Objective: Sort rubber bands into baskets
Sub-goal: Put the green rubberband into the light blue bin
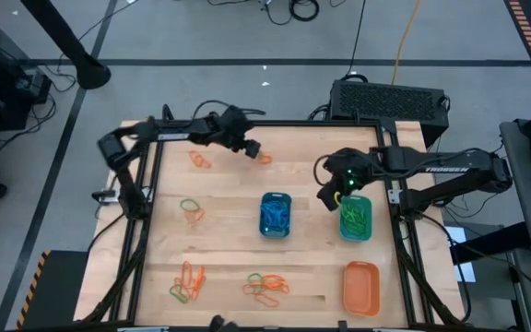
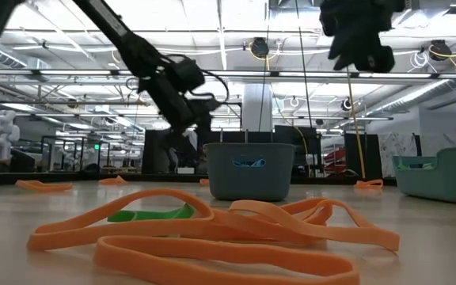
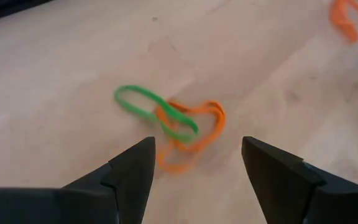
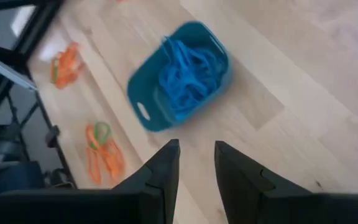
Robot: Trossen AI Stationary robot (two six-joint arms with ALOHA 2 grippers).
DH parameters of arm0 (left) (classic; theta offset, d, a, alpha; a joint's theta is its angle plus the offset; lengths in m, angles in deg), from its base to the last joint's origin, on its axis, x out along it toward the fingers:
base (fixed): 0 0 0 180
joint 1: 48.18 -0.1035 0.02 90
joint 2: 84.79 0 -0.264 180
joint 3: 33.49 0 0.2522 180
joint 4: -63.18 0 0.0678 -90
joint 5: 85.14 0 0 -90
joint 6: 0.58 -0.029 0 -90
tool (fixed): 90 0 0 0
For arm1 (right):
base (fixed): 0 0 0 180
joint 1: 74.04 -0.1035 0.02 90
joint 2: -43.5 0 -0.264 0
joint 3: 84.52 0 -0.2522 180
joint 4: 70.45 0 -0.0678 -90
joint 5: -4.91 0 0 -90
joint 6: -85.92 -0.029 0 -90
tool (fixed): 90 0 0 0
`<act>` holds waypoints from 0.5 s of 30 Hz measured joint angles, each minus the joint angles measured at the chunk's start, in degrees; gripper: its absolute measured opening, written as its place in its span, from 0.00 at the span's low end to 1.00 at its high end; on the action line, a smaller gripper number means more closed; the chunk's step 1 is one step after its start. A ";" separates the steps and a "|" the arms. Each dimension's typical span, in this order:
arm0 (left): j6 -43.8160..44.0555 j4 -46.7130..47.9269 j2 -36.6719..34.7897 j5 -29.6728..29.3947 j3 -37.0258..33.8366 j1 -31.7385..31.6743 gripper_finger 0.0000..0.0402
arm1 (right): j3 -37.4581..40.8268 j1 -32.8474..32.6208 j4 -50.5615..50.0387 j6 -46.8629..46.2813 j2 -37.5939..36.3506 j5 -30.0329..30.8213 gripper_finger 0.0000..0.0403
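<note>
Partly sorted: blue basket point(image 1: 276, 214) and green basket point(image 1: 356, 219) loaded, orange basket point(image 1: 360, 286) empty (loose rubber bands point(image 1: 265, 286) nearby). Left gripper point(image 3: 197, 165) wide, right gripper point(image 4: 196, 160) narrow, empty.

Landmark: blue basket point(image 1: 276, 214), mid table point(image 1: 229, 249), full of blue bands
Teal basket point(image 1: 356, 218): just right of blue, green bands inside
Orange basket point(image 1: 360, 287): right and nearer than blue
Left gripper point(image 1: 252, 148): beyond blue, by an orange band point(image 1: 265, 159)
Right gripper point(image 1: 326, 197): between blue and teal
Loose bands point(image 1: 265, 285): near side of blue, more to its left
</note>
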 joint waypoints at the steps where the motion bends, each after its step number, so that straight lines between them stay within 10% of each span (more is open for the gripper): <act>1: -0.23 0.15 1.66 0.02 1.53 -0.25 0.61 | -0.40 0.00 0.45 0.04 0.00 -0.02 0.23; 15: -1.43 9.92 16.38 -6.19 16.04 -0.73 0.61 | -1.46 -0.15 -0.47 1.47 0.00 -0.09 0.23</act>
